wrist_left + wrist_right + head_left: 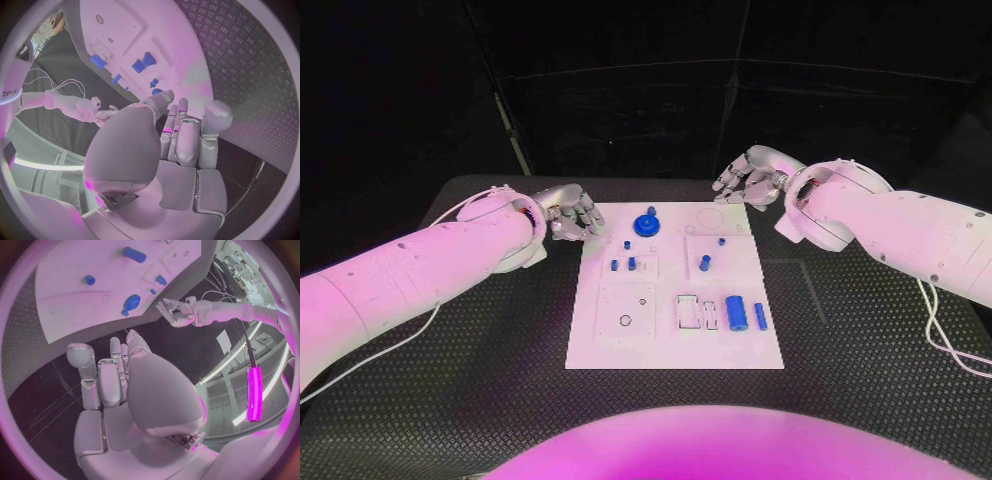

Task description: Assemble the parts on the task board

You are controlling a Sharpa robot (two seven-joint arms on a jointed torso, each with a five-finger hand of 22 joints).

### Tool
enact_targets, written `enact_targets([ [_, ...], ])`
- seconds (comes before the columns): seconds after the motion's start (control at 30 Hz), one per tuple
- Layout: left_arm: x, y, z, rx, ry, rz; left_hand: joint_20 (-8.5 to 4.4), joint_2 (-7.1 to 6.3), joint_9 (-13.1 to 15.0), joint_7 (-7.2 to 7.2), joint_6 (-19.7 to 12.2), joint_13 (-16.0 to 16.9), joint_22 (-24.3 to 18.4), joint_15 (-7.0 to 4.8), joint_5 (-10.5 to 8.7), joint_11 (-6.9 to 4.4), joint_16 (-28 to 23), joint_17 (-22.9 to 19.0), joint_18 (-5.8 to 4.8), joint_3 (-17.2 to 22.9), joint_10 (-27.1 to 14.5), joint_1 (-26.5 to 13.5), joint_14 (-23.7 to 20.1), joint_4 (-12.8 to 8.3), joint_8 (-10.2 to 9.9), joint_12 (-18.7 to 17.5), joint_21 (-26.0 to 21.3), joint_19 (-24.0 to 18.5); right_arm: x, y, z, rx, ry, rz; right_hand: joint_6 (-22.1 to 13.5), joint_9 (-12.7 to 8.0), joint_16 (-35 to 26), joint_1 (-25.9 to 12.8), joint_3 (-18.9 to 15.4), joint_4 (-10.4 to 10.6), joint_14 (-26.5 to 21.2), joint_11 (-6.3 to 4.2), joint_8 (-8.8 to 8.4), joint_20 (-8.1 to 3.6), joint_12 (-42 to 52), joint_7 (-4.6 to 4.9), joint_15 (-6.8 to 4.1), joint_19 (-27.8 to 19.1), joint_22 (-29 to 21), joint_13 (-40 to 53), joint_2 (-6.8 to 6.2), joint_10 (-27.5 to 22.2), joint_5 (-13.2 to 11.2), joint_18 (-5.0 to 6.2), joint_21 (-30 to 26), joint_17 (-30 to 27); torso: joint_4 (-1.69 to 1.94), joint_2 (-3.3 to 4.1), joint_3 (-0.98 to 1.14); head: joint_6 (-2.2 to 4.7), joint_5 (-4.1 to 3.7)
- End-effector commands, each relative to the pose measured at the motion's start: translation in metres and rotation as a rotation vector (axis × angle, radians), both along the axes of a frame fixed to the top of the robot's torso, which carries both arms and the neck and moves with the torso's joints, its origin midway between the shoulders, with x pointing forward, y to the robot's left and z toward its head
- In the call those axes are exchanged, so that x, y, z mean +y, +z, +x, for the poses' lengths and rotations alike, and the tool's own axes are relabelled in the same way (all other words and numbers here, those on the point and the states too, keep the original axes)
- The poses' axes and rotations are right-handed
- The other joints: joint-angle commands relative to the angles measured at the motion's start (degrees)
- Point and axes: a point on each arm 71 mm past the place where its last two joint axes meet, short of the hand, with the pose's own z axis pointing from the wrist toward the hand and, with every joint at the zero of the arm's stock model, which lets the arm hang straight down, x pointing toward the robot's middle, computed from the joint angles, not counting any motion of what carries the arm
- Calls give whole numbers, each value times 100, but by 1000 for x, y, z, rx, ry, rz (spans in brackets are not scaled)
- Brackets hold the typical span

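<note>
Black, diamond-patterned table top (pixel 473 370) stretches out under me, and the white task board (pixel 672 290) lies flat in the middle of it, its long side running away from my body.

My left hand (pixel 571 220) hovers just beside the board's far left corner, holding nothing; the fingers (pixel 187 135) are bent loosely inward. My right hand (pixel 750 180) hangs over the table past the board's far right corner, apart from it — its fingers curve loosely, with nothing between them.

On the board, a blue knob-like part (pixel 646 222) stands near the far edge, closer to my left hand than to my right. Just nearer to me sit a few small blue pegs (pixel 630 264), and another small blue peg (pixel 705 264) stands in the square plate to their right. Toward the near right part of the board lie a thick blue cylinder (pixel 734 311) and, just beside it on the outer side, a thin blue rod (pixel 762 317) — both flat, both lengthwise along the board. A rectangular cut-out (pixel 689 311) shows just left of the cylinder.
</note>
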Motion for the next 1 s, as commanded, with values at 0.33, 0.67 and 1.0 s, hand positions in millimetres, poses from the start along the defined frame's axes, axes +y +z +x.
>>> enact_targets([
  [0.33, 21, 36, -23, 83, 194, -783, -3, 97, 19, 56, 447, 105, -1236, 2, -47, -14, -1252, -1842, 380, -35, 289, -65, -799, -87, 141, 234, -1965, -965, 11, -27, -28, -182, 128, -329, 101, -12, 106, 103, 119, 28, 226, 53, -195, 16, -415, 44, 18, 108, 119, -509, -117, 113, -48, 27, 64, 144, 11, -3, -10, 0, -293],
  [0.67, 23, 40, -43, 123, 203, -946, 1, 118, 7, 60, 479, 124, -1293, 7, -46, -11, -1464, -2123, 379, -79, 273, -78, -922, -105, 131, 268, -2063, -1006, 17, -40, -31, -159, 145, -418, 124, -8, 127, 127, 203, 47, 235, 136, -335, 62, -695, 113, 82, 123, 139, -857, -183, 39, -30, 25, 80, 163, -2, 5, -16, 0, -370],
  [1.0, 22, 41, -47, 130, 208, -983, 2, 129, 0, 69, 476, 128, -1309, 10, -44, -6, -1486, -2141, 379, -84, 255, -63, -936, -122, 121, 275, -2090, -1016, 22, -49, -29, -123, 162, -476, 167, -5, 115, 173, 296, 31, 226, 160, -386, 87, -815, 125, 99, 105, 116, -1033, -190, 10, -2, 31, 65, 145, 3, 9, -8, 0, -367],
])
